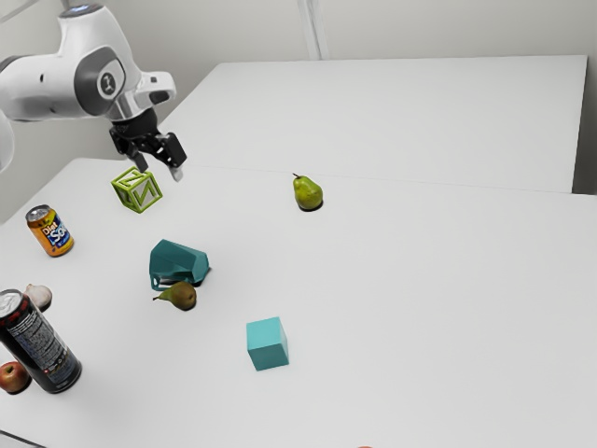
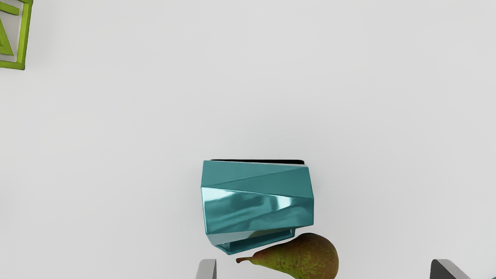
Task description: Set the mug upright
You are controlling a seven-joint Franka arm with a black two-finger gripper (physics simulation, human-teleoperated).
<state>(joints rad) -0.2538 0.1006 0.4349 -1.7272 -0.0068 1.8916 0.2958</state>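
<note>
Teal faceted mug [image 2: 257, 197] lying on its side on the white desk [image 1: 420, 280], glossy, angular handle beside a brownish-green pear [image 2: 302, 255], fingers [image 1: 160, 156] wide apart.

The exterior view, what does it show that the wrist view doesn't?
The exterior view brings the arm's white body, green pear, orange can, garlic, tall dark can and apple. The wrist view brings bright reflections on the mug's facets. Both share the mug on its side, brownish pear by its handle, green-framed cube and open tool. A teal sliver at the wrist view's edge may be the teal block.
</note>
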